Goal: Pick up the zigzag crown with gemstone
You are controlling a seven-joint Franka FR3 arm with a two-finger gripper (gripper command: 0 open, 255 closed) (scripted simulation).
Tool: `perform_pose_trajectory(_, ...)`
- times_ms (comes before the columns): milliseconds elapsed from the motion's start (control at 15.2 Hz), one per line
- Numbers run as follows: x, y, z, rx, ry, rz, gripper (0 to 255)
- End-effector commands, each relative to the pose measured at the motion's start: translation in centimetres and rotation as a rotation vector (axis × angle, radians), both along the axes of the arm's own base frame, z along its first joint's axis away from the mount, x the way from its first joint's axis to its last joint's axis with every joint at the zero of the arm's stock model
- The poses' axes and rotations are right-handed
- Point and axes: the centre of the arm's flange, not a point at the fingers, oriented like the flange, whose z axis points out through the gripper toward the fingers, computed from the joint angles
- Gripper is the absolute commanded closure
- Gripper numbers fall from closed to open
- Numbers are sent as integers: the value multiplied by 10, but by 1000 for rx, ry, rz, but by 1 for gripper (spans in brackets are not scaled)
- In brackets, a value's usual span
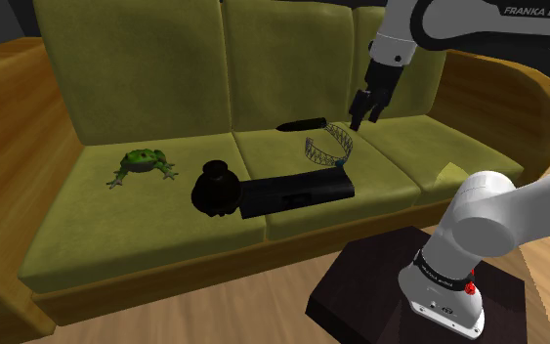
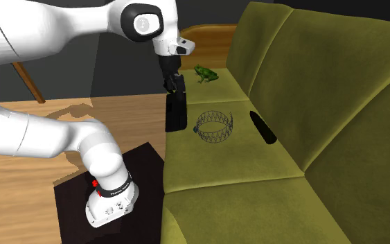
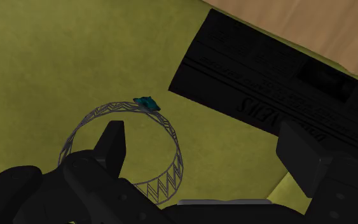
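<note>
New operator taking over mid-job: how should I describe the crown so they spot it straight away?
Find the olive-green sofa and its middle seat cushion. The crown lies there, between the flat black box toward the front edge and a slim black object by the backrest. It alone is a see-through grey ring of zigzag wire with one teal gem.

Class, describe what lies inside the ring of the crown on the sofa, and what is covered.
Inside the crown, bare olive sofa cushion shows through. In the wrist view a black finger covers part of the inside, hiding that patch.
</note>
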Motion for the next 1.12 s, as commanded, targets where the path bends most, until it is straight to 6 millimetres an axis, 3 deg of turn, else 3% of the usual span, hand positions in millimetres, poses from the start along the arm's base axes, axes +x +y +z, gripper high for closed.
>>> perform_pose_trajectory(0, 0, 0, 0, 0, 0, 0, 0)
perform_pose_trajectory(858, 142, -9, -109, -96, 73, 4, 0)
perform_pose_trajectory(1056, 150, -10, -125, -101, 77, 4, 0)
